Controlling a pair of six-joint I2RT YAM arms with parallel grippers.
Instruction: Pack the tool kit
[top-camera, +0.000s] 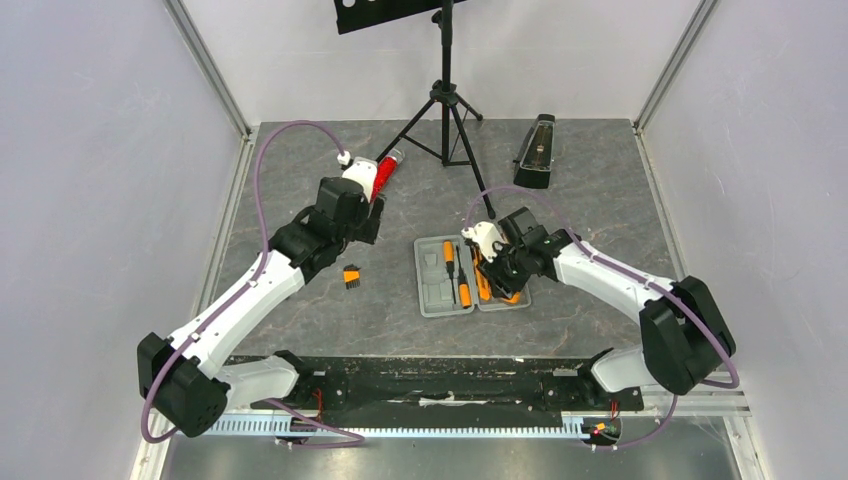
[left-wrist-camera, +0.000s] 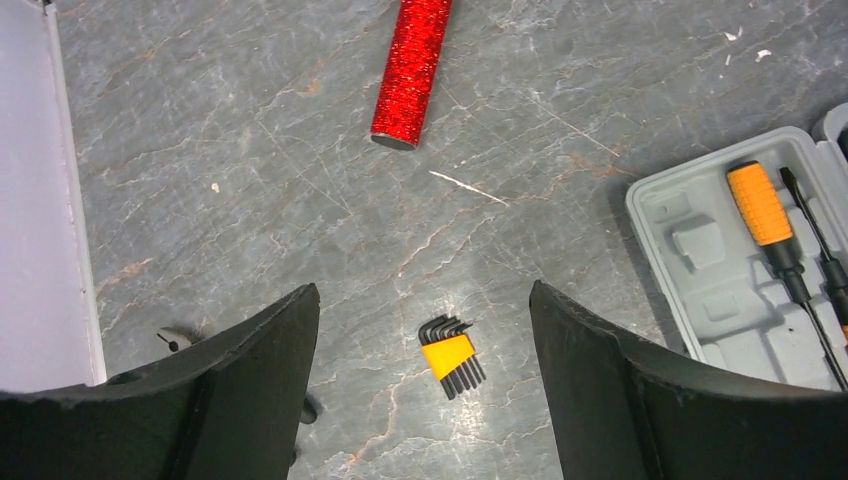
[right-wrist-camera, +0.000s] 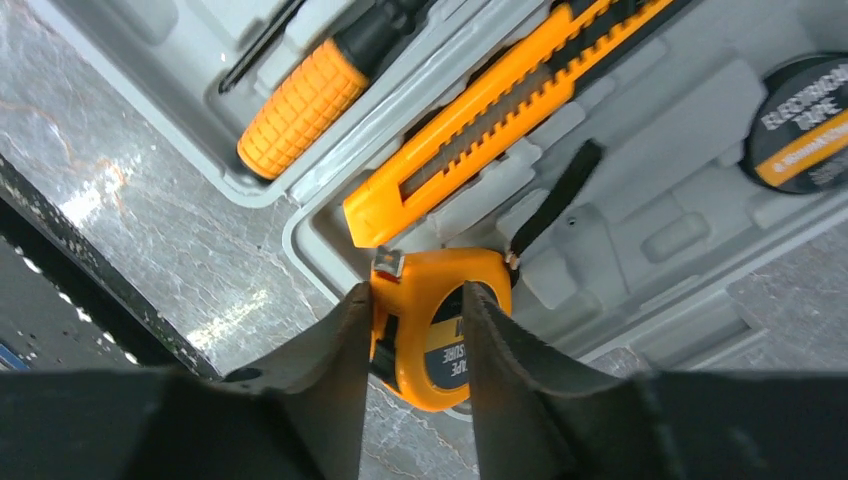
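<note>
My right pincer (right-wrist-camera: 417, 300) pinching the tape measure (right-wrist-camera: 440, 350) over the case (right-wrist-camera: 640, 250), my left pincer (left-wrist-camera: 425, 300) spread wide, hex keys (left-wrist-camera: 452, 356) beneath it on the tabletop (left-wrist-camera: 250, 200)

Hex keys (top-camera: 351, 276) left of case (top-camera: 430, 298)

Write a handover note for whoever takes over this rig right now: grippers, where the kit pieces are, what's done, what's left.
Left gripper: open, hovering over the hex key set, which lies on the table left of the case.
Right gripper: shut on the tape measure at the near edge of the open case's right half.
Done: two screwdrivers in the left half, knife and black tape roll in the right half.
Left: seat and release the tape measure, pack the hex keys, close the case.
</note>
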